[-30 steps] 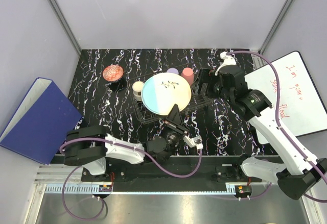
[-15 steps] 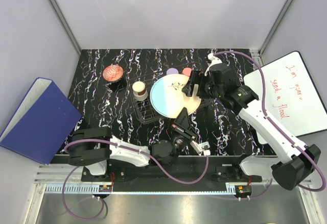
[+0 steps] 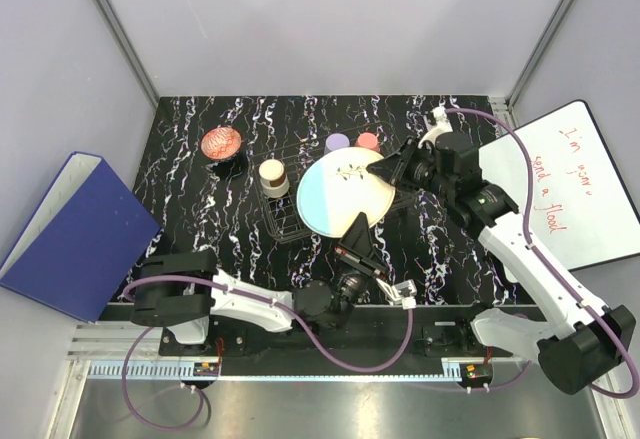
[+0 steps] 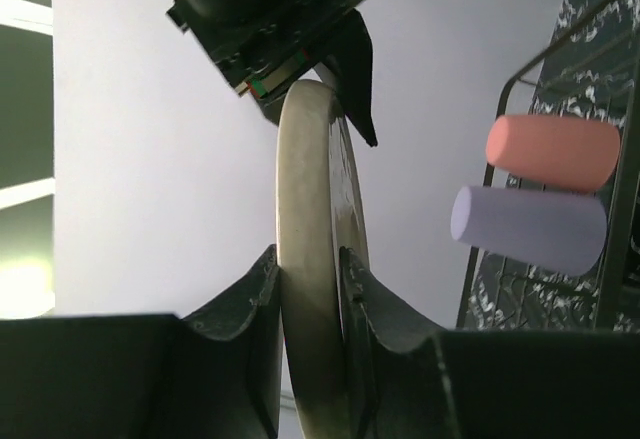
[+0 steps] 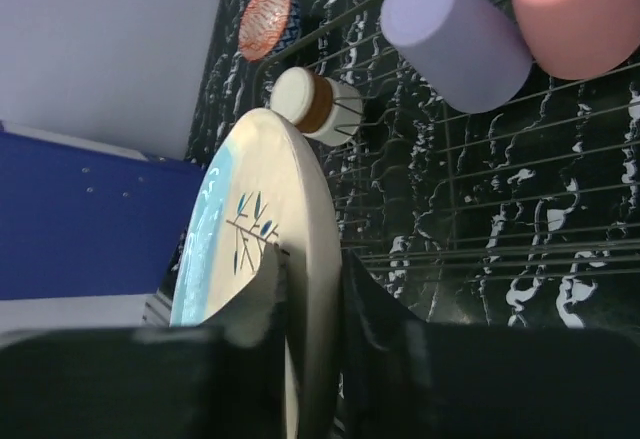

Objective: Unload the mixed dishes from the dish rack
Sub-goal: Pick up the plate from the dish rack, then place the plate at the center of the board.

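Note:
The light-blue-and-cream plate (image 3: 340, 191) is tilted up over the right part of the wire dish rack (image 3: 288, 217). My left gripper (image 3: 358, 235) is shut on its near rim; in the left wrist view the plate (image 4: 312, 189) stands edge-on between the jaws of the left gripper (image 4: 307, 259). My right gripper (image 3: 384, 169) is shut on the far right rim, its jaws on both faces of the plate (image 5: 250, 229). A lavender cup (image 3: 337, 143), a pink cup (image 3: 368, 141) and a whitish cup (image 3: 272, 174) sit in the rack. The red-orange bowl (image 3: 221, 142) rests on the table left of the rack.
A blue binder (image 3: 70, 227) leans at the left edge of the black marbled table. A whiteboard (image 3: 572, 184) lies at the right. Grey walls close in the back and sides.
The plate has been tipped up and shifted right by my left gripper. My right gripper swung in from the right and closed on the plate's far rim.

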`<move>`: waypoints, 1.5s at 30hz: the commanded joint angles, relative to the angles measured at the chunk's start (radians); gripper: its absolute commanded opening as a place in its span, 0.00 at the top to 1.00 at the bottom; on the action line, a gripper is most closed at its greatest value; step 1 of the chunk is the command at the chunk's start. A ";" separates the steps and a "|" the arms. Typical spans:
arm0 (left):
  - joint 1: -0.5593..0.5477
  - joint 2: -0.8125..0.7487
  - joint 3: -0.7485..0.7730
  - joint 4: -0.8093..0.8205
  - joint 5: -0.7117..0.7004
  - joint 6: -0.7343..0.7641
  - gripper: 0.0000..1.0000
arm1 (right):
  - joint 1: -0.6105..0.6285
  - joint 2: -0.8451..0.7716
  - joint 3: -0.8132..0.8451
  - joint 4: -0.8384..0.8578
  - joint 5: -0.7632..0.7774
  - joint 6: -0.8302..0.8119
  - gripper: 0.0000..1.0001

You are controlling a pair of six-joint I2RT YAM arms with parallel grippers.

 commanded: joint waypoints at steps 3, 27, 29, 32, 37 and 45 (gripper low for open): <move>0.000 -0.044 0.076 0.416 0.071 0.090 1.00 | 0.013 -0.031 -0.019 0.082 -0.084 -0.025 1.00; 0.136 -0.200 0.358 0.418 -0.100 -0.023 0.01 | -0.171 -0.037 0.114 0.113 -0.158 0.056 1.00; 0.153 -0.238 0.385 0.416 -0.151 -0.063 0.01 | -0.272 0.017 0.173 0.147 -0.158 0.121 1.00; 0.179 -0.298 0.383 0.416 -0.214 -0.116 0.01 | -0.375 0.119 0.252 0.202 -0.141 0.238 1.00; 0.178 -0.360 0.332 0.416 -0.317 -0.152 0.01 | -0.539 0.363 0.350 0.245 -0.049 0.338 1.00; 0.179 -0.442 0.196 0.387 -0.498 -0.326 0.01 | -0.602 0.658 0.550 0.236 0.006 0.238 1.00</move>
